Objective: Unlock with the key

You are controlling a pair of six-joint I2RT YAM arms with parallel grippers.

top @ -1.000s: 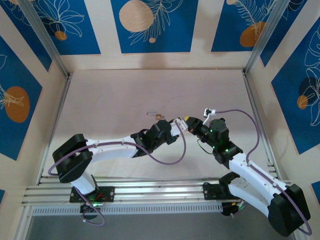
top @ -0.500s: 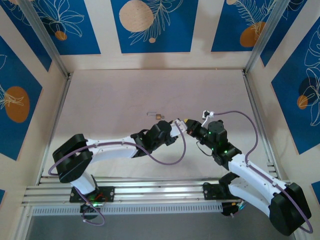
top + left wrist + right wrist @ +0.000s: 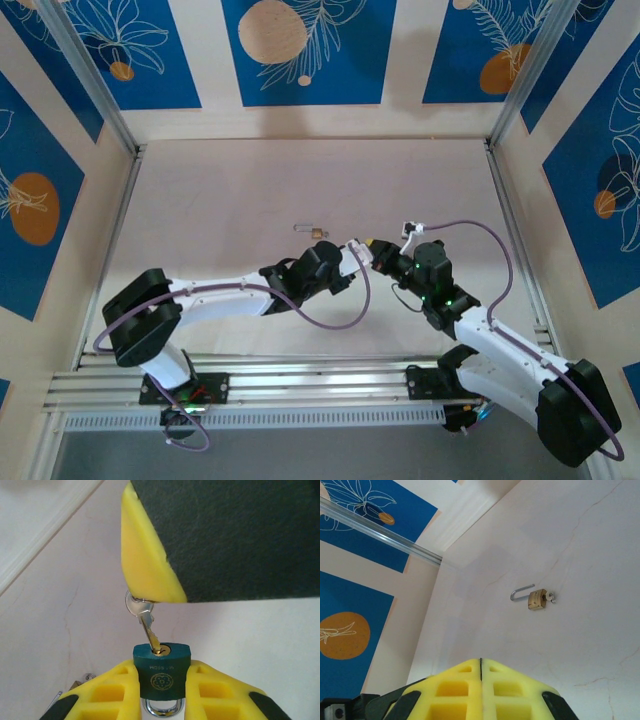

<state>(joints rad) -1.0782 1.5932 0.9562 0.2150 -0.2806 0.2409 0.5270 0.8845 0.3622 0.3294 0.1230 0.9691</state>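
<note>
A green padlock (image 3: 161, 672) stands keyhole-up between the yellow fingers of my left gripper (image 3: 161, 680), which is shut on its body; the steel shackle points back toward the wrist. A silver key (image 3: 146, 622) slants down with its tip in the brass keyhole and most of the blade still showing. Its head is pinched at the tip of my right gripper's yellow finger (image 3: 145, 555). In the right wrist view my right gripper (image 3: 480, 666) has its jaws pressed together, hiding the key. From above, the left gripper (image 3: 352, 246) and right gripper (image 3: 374, 244) meet mid-table.
A small brass padlock (image 3: 537, 600) (image 3: 315, 232) lies on the table with its shackle swung open and a key in it, just beyond the grippers. Aluminium rails (image 3: 110, 250) and patterned walls bound the pale table on three sides.
The right arm has edged a little down, holding the key at the green padlock. The left arm has barely moved.
</note>
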